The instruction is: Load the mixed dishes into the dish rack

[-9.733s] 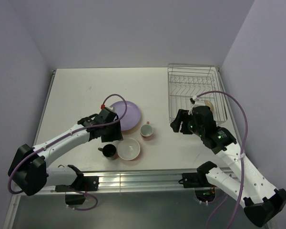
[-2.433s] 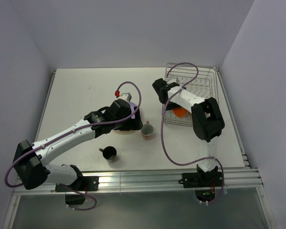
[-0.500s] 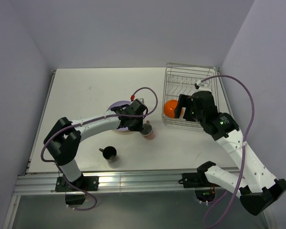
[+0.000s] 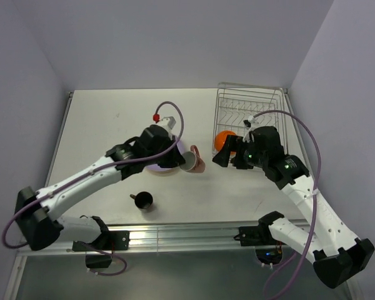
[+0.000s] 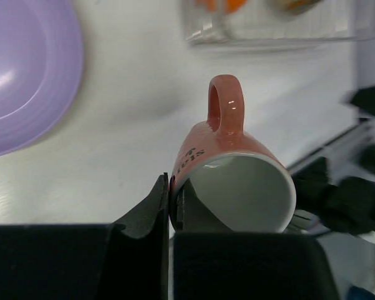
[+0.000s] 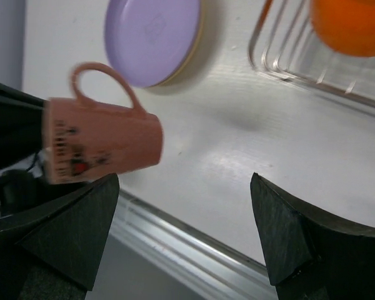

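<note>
You are working in a robotics lab test cell, not a real kitchen. A bare white table [image 4: 106, 125] sits boxed in by plain pale walls [image 4: 175, 37] on three sides. Your left arm [image 4: 87, 178] and right arm [image 4: 303, 184], white with black joints, are bolted to a metal rail [image 4: 187, 232] along the near edge. Household items here include a wire dish rack [image 4: 262, 105], a lilac plate [image 6: 153, 37] and a pink mug [image 5: 237, 169].
</note>
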Tool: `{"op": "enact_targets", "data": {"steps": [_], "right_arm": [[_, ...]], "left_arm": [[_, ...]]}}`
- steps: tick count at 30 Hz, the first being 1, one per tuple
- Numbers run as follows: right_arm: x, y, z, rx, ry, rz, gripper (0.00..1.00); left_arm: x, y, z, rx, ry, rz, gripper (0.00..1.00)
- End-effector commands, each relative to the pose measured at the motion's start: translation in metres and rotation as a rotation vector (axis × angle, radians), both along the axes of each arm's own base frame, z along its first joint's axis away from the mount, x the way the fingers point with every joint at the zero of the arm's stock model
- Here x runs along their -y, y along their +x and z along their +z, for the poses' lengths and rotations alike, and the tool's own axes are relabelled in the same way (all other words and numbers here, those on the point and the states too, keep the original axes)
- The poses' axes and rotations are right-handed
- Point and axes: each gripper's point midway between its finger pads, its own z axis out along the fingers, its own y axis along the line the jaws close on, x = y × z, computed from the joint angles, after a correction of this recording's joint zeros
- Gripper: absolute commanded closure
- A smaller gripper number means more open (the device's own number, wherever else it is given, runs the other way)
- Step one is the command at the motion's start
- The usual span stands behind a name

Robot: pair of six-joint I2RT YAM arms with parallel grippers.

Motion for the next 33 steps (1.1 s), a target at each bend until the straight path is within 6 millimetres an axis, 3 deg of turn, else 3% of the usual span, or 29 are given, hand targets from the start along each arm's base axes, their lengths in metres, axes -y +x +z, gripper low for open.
{"op": "enact_targets", "data": {"steps": [1,5,10,13,19,33], "right_arm": [[-0.031,-0.014,0.026,0.026,0.218,0.153,0.07],[-0.044,-0.026,0.045,0.049,0.366,0.253,0.07],[-0.051,-0.045,0.069,0.055,0.566,0.373,0.07],[-0.052,-0.056,0.071,0.015,0.643,0.417,0.07],[-0.057,-0.072,0.095,0.045,0.817,0.506,0.07],[-0.053,-0.095,0.14,0.163,0.915,0.597,0.09]], "left_arm": [[0.012,-0.015,0.086,0.137,-0.274,-0.075,1.0],[0.012,-0.029,0.121,0.184,-0.398,-0.124,1.0],[0.013,-0.051,0.147,0.209,-0.535,-0.203,1.0],[0.014,-0.057,0.159,0.226,-0.597,-0.226,1.0],[0.018,-0.064,0.168,0.221,-0.665,-0.261,1.0],[0.016,-0.074,0.185,0.236,-0.748,-0.291,1.0]]}}
